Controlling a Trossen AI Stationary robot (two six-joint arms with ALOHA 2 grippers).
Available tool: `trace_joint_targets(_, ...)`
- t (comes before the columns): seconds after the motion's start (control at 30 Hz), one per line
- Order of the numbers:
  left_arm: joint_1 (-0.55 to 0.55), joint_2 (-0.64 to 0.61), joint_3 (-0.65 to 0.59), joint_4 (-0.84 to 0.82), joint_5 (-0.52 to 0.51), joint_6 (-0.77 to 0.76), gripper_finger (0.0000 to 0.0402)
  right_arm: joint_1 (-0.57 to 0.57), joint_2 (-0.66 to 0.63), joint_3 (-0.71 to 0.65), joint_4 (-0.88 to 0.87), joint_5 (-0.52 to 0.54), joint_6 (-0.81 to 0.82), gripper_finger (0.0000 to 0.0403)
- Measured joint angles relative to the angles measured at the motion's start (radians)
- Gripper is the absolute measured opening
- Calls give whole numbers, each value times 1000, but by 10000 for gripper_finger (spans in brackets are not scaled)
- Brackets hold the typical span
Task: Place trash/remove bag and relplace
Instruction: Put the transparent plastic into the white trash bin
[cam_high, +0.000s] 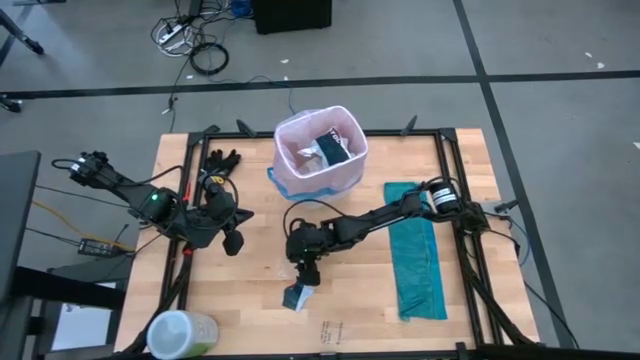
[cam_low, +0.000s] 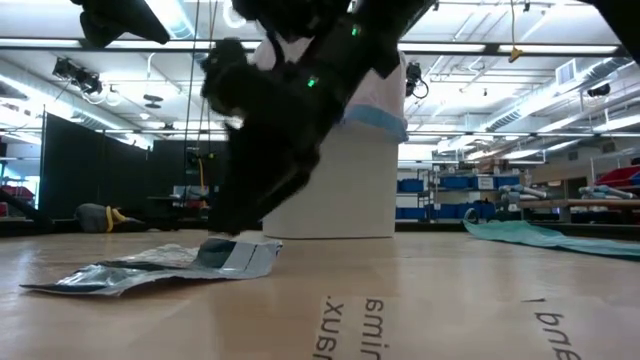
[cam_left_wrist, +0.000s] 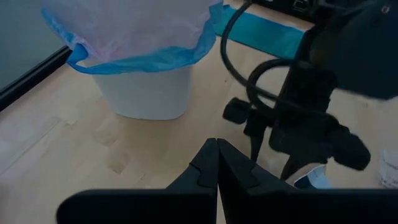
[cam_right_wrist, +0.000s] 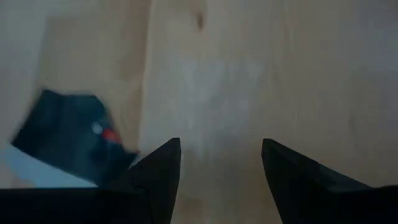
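On the bare wood near the table's front edge, a flat packet (cam_high: 298, 295) lies just below my right gripper (cam_high: 304, 277), whose fingers stand apart and empty, beside the packet rather than over it. I judge the packet light, thin and limp, likely slippery; a pinch at its raised edge should serve best. The bin (cam_high: 320, 152) with its pink bag (cam_high: 300, 160) stands well behind. My left gripper (cam_high: 233, 243) waits at the left, fingers closed.
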Motion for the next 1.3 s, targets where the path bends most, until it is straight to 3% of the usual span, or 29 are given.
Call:
trace_joint_targets(0.23, 0, 8, -9, 7, -1, 0, 8, 6, 56, 4, -5, 42, 28, 191)
trace_joint_targets(0.3, 0, 10, -25, 10, 0, -4, 8, 16, 69, 4, -36, 85, 28, 154)
trace_joint_targets(0.47, 0, 9, -61, 27, 13, -45, 8, 30, 87, 5, -100, 128, 42, 18)
trace_joint_targets(0.7, 0, 9, -66, 41, 18, -56, 8, 35, 25, -4, -137, 168, 102, 1)
trace_joint_targets(0.87, 0, 9, -66, 57, 18, -52, 8, 33, -139, -3, -182, 216, 106, 0)
trace_joint_targets(1.13, 0, 9, -66, 62, 18, -49, 8, 39, -459, -2, -206, 404, 96, 0)
trace_joint_targets(1.3, 0, 9, -66, 74, 16, -49, 8, -14, -594, -1, -183, 542, -19, 0)
